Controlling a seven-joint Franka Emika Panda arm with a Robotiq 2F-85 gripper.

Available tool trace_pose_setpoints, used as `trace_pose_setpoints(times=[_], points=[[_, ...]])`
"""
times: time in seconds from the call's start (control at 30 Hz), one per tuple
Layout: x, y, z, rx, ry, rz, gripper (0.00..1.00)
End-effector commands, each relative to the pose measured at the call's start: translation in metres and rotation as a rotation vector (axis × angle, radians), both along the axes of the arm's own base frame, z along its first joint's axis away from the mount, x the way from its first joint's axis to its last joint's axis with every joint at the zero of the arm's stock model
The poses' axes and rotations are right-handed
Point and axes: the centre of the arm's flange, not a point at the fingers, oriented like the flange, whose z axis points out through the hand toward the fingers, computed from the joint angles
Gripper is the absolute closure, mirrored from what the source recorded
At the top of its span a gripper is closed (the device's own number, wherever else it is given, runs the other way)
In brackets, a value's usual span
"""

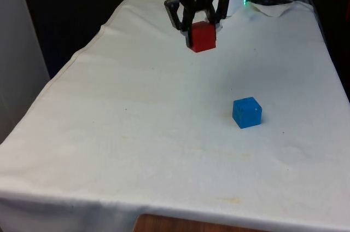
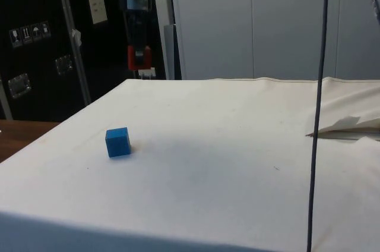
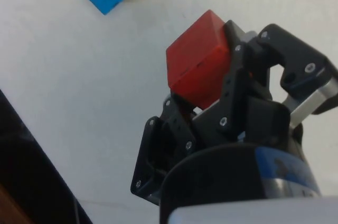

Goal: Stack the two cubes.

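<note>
Two cubes, well apart: I held the red cube [image 1: 203,36] clamped in my gripper [image 1: 199,27] high above the table, clear to carry toward the blue cube [image 1: 246,112] resting nearer the front edge.

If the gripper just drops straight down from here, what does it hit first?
Probably bare white cloth. The gripper holds the red cube aloft, and the blue cube sits off to one side, apparently clear of that line, though depth is uncertain.

Black two-finger tool [image 1: 197,24] with small silver screws.
</note>
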Motion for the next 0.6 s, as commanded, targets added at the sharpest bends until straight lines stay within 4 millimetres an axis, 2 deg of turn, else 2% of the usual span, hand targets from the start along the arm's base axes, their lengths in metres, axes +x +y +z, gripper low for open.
trace_pose_setpoints(times=[0.0,0.23,0.27,0.53,0.57], points=[[0.003,0.002,0.0,0.0,-0.003,0.001,1.0],[0.023,0.021,-0.002,0.015,-0.008,0.002,1.0],[0.021,0.017,-0.001,0.008,-0.013,0.003,1.0],[0.036,0.045,-0.007,0.029,-0.017,0.006,1.0],[0.035,0.042,-0.007,0.031,-0.018,0.009,1.0]])
